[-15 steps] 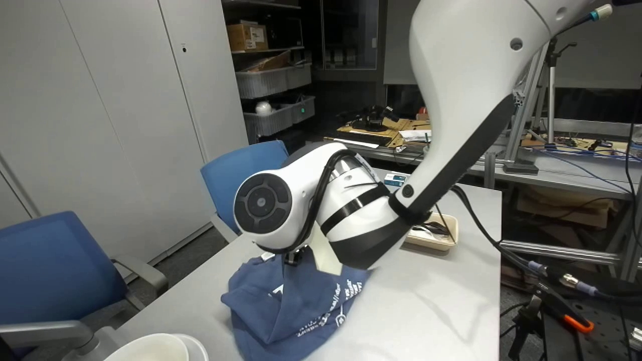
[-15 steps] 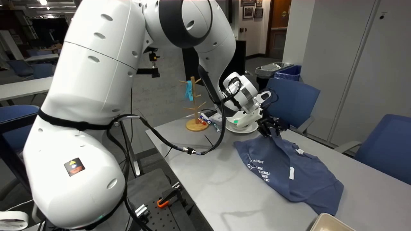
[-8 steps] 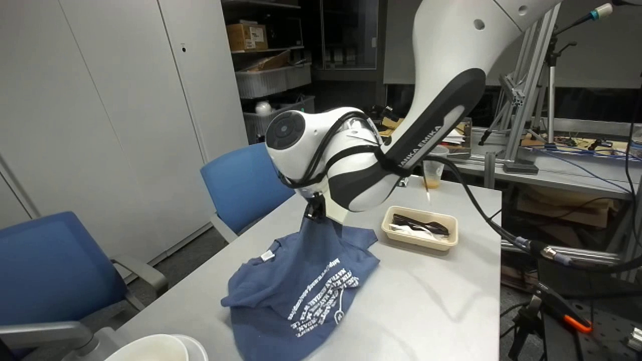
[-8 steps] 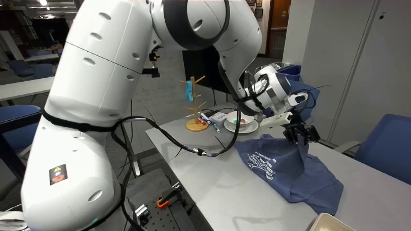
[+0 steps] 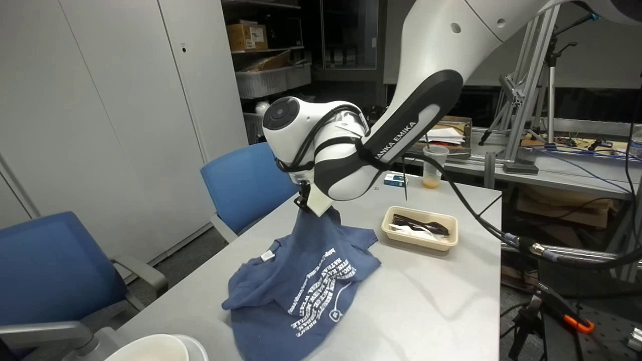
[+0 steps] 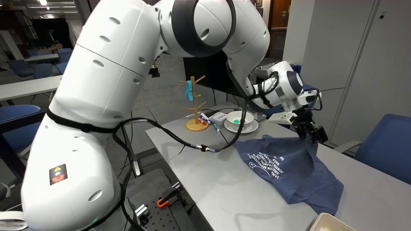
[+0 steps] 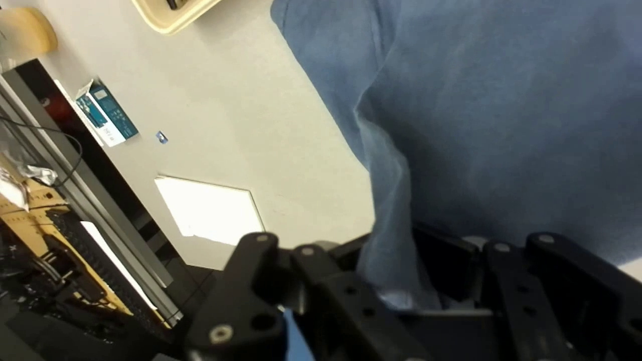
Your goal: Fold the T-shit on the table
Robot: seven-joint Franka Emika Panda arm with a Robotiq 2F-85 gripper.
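The dark blue T-shit (image 5: 288,301) lies rumpled on the light grey table (image 5: 416,306), its white lettering facing up and its neck tag showing. One part is lifted into a peak beneath my gripper (image 5: 302,201). In an exterior view the gripper (image 6: 311,134) is above the side of the T-shit (image 6: 301,176) nearer the blue chairs. The wrist view has a narrow fold of the T-shit (image 7: 391,200) running between the gripper's fingers (image 7: 446,250), which are shut on it. Much of the cloth still rests on the table.
A beige tray (image 5: 419,244) of cutlery lies beside the shirt. A white bowl (image 6: 231,122) on a plate and a wooden peg stand (image 6: 194,110) are at the opposite end. A plastic cup (image 5: 434,168) and small box (image 5: 395,180) sit near an edge. Blue chairs (image 5: 248,185) line one side.
The gripper has risen and moved away from the bowl's end, drawing the held cloth with it. The shirt's fold has opened out, and more white print shows.
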